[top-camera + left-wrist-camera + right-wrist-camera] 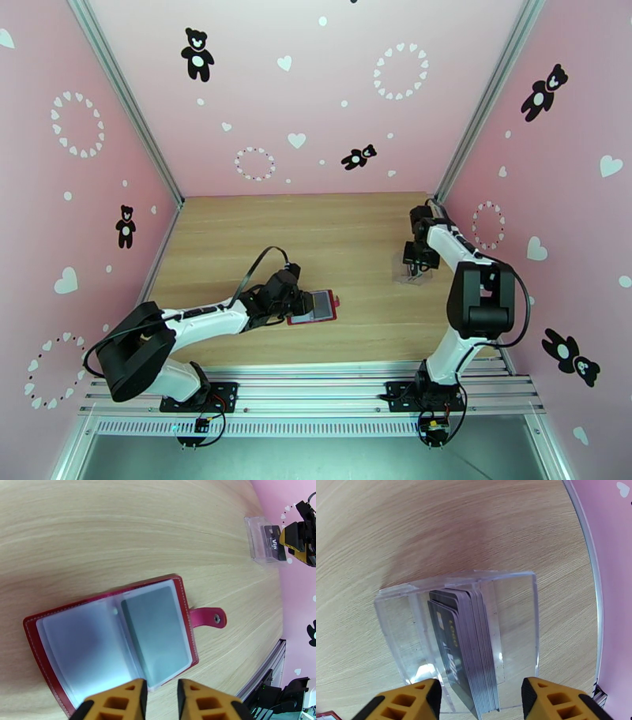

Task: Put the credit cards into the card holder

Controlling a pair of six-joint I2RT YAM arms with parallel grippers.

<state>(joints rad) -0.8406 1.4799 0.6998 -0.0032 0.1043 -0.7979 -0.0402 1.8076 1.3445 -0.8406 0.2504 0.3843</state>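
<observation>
The dark red card holder (pixel 185 610) lies open on the wood, snap tab (pixel 207 617) pointing right. A grey credit card (pixel 156 632) sits in its right clear pocket; the left pocket looks empty. My left gripper (pixel 162 693) is at the holder's near edge, jaws a little apart with nothing clamped between them. From above, the holder (pixel 316 306) is mid-table. More credit cards (pixel 462 649) stand on edge in a clear plastic case (pixel 513 614). My right gripper (pixel 480 695) is open, one finger on each side of the stack, just above it.
The clear case (pixel 411 272) stands right of centre with the right gripper (pixel 416 264) over it. Pink walls close the table on three sides, and the right one runs close behind the case. Bare wood lies between the holder and the case.
</observation>
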